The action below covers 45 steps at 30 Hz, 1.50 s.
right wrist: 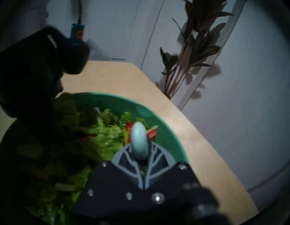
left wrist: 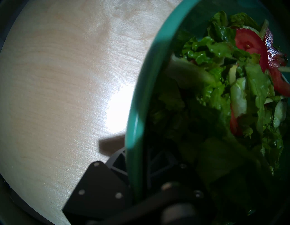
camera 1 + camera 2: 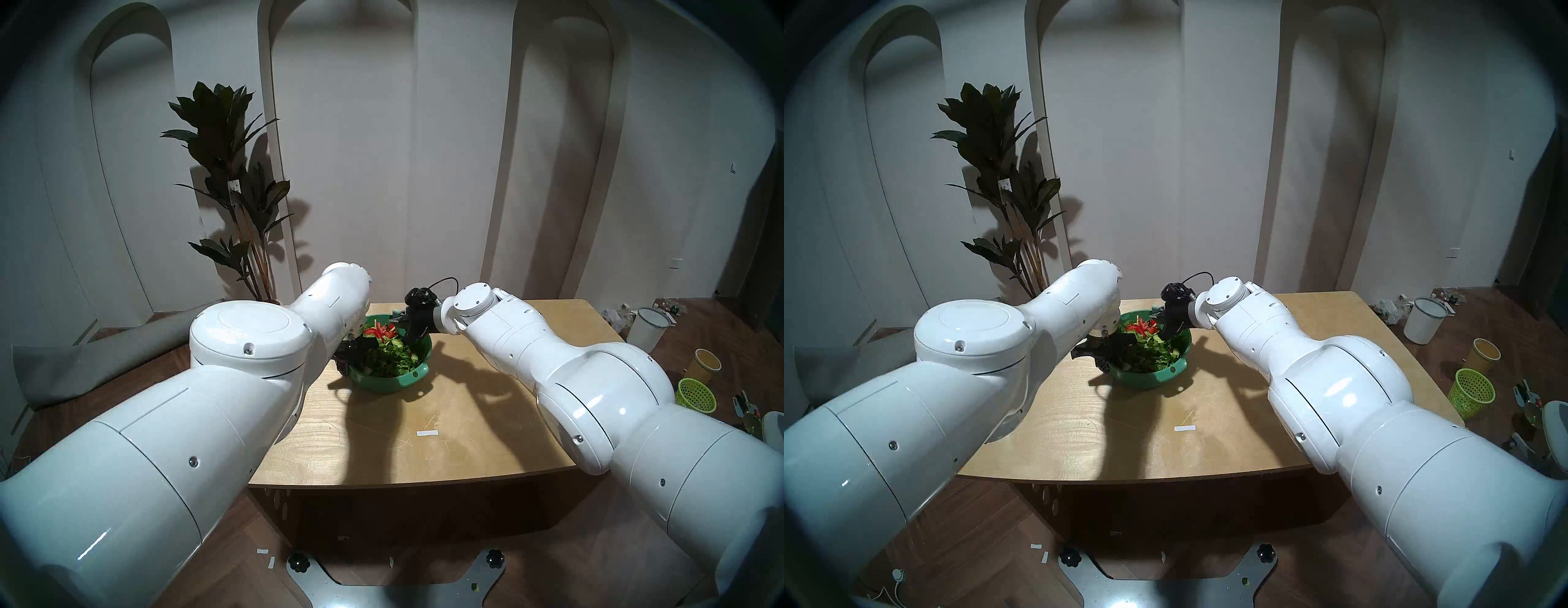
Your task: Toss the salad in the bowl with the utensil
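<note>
The green bowl stands at the table's far middle, and the salad of lettuce, tomato and cucumber fills it. My left gripper is shut on the bowl's left rim; in the left wrist view the rim runs between its fingers, beside the salad. My right gripper is over the bowl's far right side, shut on the pale mint spoon. One rounded end sticks out past its fingers; the rest is hidden. The bowl shows the same in the head stereo right view.
The wooden table has a small white tape strip in front of the bowl. A potted plant stands behind the table's left corner. On the floor at right are a white bucket, a yellow cup and a lime mesh basket.
</note>
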{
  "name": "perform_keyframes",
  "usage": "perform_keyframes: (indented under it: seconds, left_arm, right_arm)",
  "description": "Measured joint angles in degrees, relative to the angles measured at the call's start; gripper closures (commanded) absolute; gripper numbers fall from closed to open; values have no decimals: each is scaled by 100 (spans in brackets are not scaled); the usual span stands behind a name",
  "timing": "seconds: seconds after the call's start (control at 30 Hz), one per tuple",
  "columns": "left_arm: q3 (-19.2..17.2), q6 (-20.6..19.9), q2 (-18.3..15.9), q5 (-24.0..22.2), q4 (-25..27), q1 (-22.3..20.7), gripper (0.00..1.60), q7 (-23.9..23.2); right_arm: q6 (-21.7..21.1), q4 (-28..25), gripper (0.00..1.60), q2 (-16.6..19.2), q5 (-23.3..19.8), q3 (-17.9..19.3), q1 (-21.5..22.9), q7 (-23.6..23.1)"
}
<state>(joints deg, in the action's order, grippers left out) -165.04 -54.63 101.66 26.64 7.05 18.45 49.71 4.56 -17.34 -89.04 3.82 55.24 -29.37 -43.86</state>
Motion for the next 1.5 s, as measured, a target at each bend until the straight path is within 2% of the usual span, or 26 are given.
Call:
perform_keyframes:
  seconds: [0.3, 0.5, 0.73, 1.03, 1.3, 1.5]
  left_arm:
    - [0, 2, 1, 3, 0, 3, 160, 3]
    - [0, 1, 2, 5, 0, 3, 160, 3]
    - [0, 1, 2, 9, 0, 3, 160, 2]
    - [0, 1, 3, 12, 0, 3, 160, 1]
    - [0, 1, 4, 14, 0, 2, 160, 1]
    - [0, 1, 4, 18, 0, 0, 160, 3]
  right_arm:
    - [-35, 24, 160, 18, -7, -76, -21, -792]
    - [-165, 20, 160, 21, -286, 227, 33, -1039]
    - [-559, 238, 160, 15, -826, 790, -30, -1185]
    - [-934, 571, 160, 21, -1587, 1573, -182, -1100]
    - [-1037, 845, 160, 70, -2291, 2314, -299, -585]
    - [-1054, 1009, 160, 97, -2652, 2710, -384, -157]
